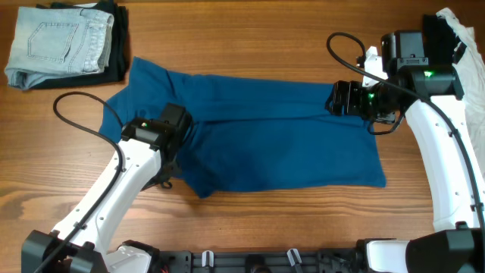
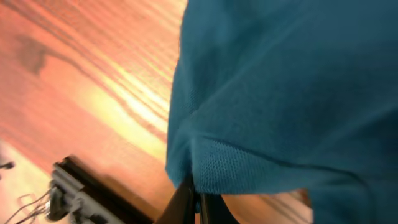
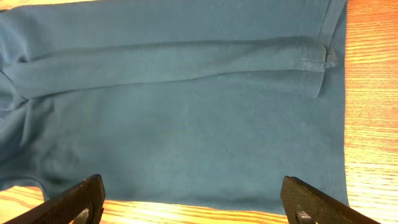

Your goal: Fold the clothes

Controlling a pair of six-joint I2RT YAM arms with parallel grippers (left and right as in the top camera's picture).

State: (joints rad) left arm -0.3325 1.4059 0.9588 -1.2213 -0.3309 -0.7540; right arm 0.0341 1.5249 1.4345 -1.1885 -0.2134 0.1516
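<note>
The clothes point(image 1: 265, 136), one wide deep-blue garment, are lying across the middle of the table point(image 1: 250, 38). They are stretching from near the left edge to well toward the right edge, with the lower hem running well short of the near edge. The cloth is lying mostly flat, with soft creases running lengthwise.

The left tool point(image 1: 176, 123) is sitting over the left part of the garment, on the side toward the near-left corner. In the left wrist view this tool point(image 2: 194, 202) is standing closed, its dark fingers point(image 2: 183, 202) meeting on a ribbed edge of the blue cloth and pinching it. The fabric is bunching up from the pinch, and bare wood is showing beside and under it.

The right tool point(image 1: 339, 98) is hovering at the garment's right end, toward the far-right corner. In the right wrist view this tool point(image 3: 189, 193) is standing wide open. Its two fingers point(image 3: 78, 199) are spreading well apart above the cloth and are gripping nothing. A sleeve point(image 3: 186, 62) is lying folded across the body of the garment, its cuff ending near the cloth's right edge.

At the far-left corner a pair of light jeans point(image 1: 57, 45) is lying folded on top of a black garment point(image 1: 119, 45), just apart from the blue cloth. A white garment point(image 1: 458, 30) is showing at the far-right corner, behind the right arm.
</note>
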